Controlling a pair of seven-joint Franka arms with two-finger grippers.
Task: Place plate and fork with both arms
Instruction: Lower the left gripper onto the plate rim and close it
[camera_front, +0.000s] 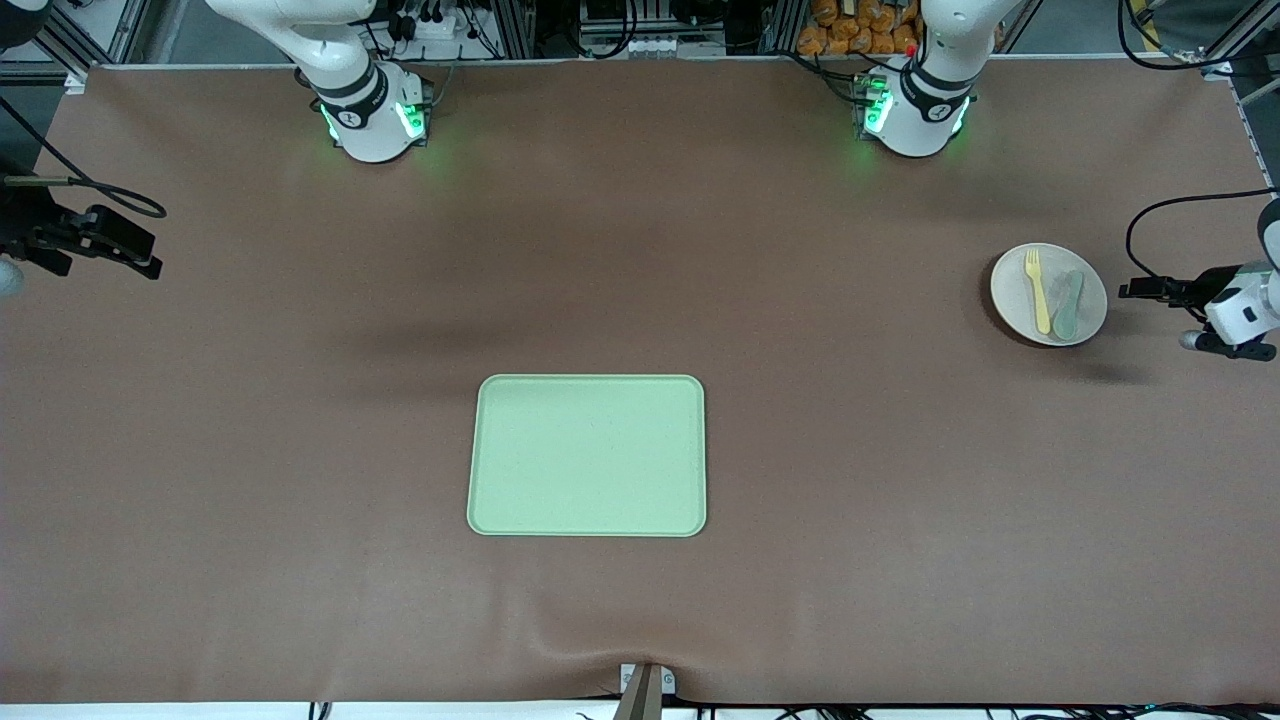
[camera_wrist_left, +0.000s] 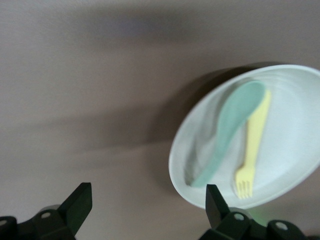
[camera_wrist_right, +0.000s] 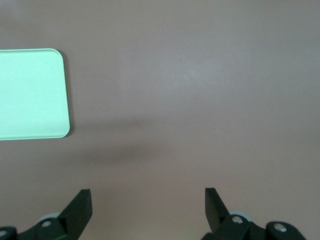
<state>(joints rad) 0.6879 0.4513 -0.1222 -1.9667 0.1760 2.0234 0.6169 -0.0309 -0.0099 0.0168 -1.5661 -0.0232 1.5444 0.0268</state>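
Tray (camera_front: 587, 456) bare, plate (camera_front: 1048, 294) holding fork (camera_front: 1037, 290) (and spoon (camera_front: 1068, 305)) untouched; left gripper (camera_wrist_left: 145, 200) beside it, right gripper (camera_wrist_right: 147, 202) waiting, both fingers wide, empty.

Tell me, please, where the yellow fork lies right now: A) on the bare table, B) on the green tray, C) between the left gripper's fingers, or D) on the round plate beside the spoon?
D: the fork lies on the plate alongside the spoon, toward the left arm's end of the table; the tray holds nothing.
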